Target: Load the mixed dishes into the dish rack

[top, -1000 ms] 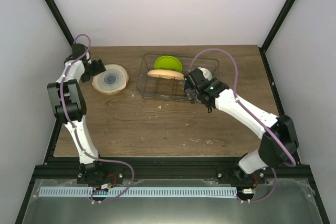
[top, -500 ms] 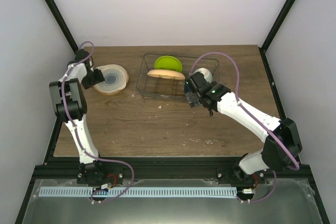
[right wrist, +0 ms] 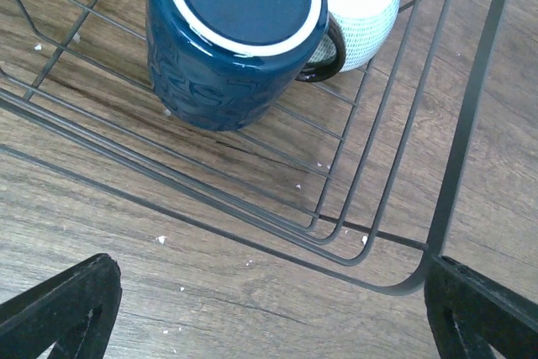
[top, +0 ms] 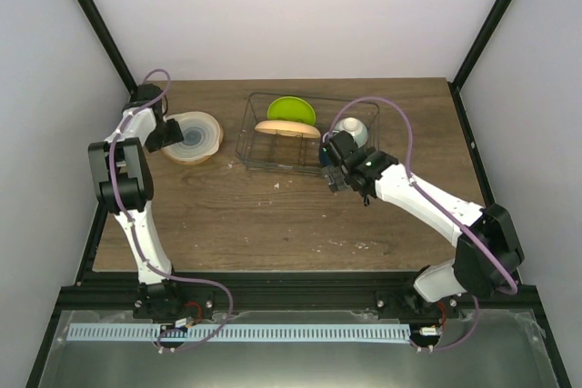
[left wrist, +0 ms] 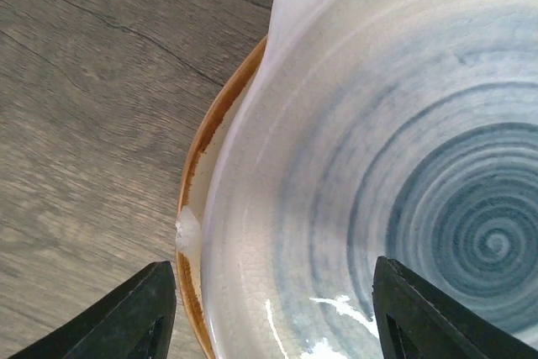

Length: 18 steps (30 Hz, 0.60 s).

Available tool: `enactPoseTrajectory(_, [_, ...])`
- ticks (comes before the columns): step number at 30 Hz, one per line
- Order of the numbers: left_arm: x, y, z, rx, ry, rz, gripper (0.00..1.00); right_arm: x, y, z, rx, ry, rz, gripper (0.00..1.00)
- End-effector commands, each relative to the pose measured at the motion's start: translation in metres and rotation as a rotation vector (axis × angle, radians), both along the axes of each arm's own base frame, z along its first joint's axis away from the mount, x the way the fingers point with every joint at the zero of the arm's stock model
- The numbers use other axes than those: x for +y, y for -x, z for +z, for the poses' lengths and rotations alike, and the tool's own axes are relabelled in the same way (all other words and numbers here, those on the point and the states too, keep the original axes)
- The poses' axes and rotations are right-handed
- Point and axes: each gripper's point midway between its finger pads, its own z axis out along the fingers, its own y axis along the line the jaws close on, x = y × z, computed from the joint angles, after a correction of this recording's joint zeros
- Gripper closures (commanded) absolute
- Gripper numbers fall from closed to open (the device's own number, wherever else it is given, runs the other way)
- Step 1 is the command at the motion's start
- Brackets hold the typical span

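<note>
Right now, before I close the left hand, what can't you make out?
- Left wrist view: the left hand's fingertips are in view, but contact with the cream plate unclear.
- Top view: dark blue mug mostly hidden behind the right hand.
- Right wrist view: pale mint bowl cut off by the top edge, partly behind the mug.

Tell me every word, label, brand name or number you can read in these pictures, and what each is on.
None: no word, number or sign can be read in any view.
Small dark blue ceramic mug in the thin dark wire dish rack: raised relief on its side, too blurred to tell whether it is lettering.
Cream plate with blue-grey rings: only a painted spiral, no text.
</note>
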Motion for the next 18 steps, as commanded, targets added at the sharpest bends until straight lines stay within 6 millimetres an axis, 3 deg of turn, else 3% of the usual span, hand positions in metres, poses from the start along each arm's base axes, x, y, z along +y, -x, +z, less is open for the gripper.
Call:
enactPoseTrajectory(1, [0.002,0.003,0.027,-0.025,-0.05,-0.013,0.34,0.006,0.001,0.008,-0.027,-0.05,0.006,0.0])
enactPoseTrajectory(8, [-0.002,0.005,0.029,-0.02,-0.068,-0.026,0.34,0.004,0.005,0.016,-0.065,-0.084,0.015,0.0])
enactPoseTrajectory(18, [-0.019,0.005,0.005,0.013,-0.041,-0.044,0.35,0.0,0.008,0.016,-0.078,-0.084,0.015,0.05])
